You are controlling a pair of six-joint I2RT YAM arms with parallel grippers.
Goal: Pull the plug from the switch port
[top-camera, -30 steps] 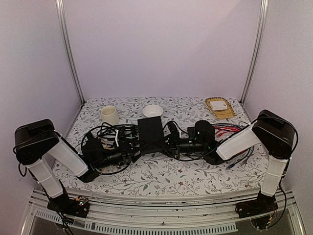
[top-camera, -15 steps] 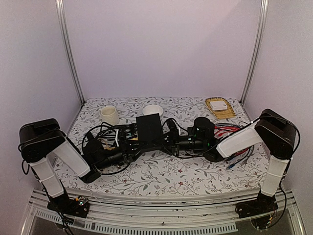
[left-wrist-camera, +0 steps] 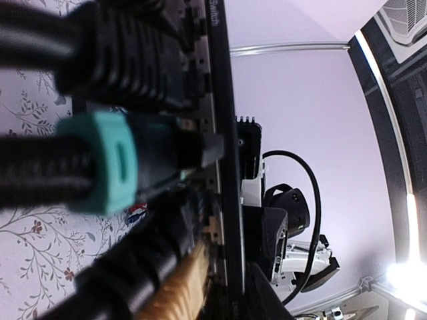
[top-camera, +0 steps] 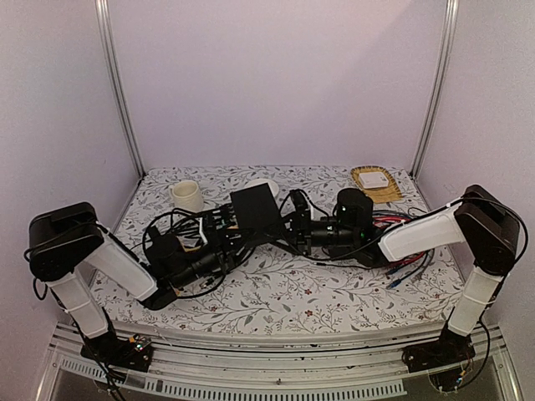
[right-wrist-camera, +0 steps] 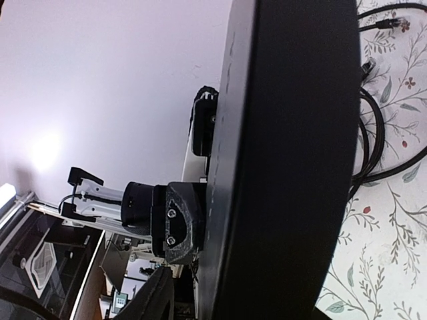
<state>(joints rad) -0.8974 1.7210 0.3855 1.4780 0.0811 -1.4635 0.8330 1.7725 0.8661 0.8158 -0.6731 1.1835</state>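
Observation:
The switch (top-camera: 255, 209) is a flat black box, held tilted above the table between both grippers. My left gripper (top-camera: 222, 237) is shut on its port edge, with one finger (left-wrist-camera: 267, 293) against its flat face. Several plugs sit in the ports: black ones, a teal-booted plug (left-wrist-camera: 100, 160) and an orange one (left-wrist-camera: 180, 283). My right gripper (top-camera: 294, 224) is opening at the opposite edge. In the right wrist view the switch (right-wrist-camera: 287, 133) fills the frame, with the left gripper's finger (right-wrist-camera: 177, 223) pressed on its far end.
A tangle of black cables (top-camera: 180, 230) lies at the left. A cream cup (top-camera: 185, 195) and a white bowl (top-camera: 266, 182) stand behind. A woven tray (top-camera: 374, 182) sits at the back right. Red and blue cables (top-camera: 397, 221) lie near the right arm.
The switch has risen off the table, tilted, and shifted back towards the bowl. Both grippers moved up and back with it, and the cables trail along.

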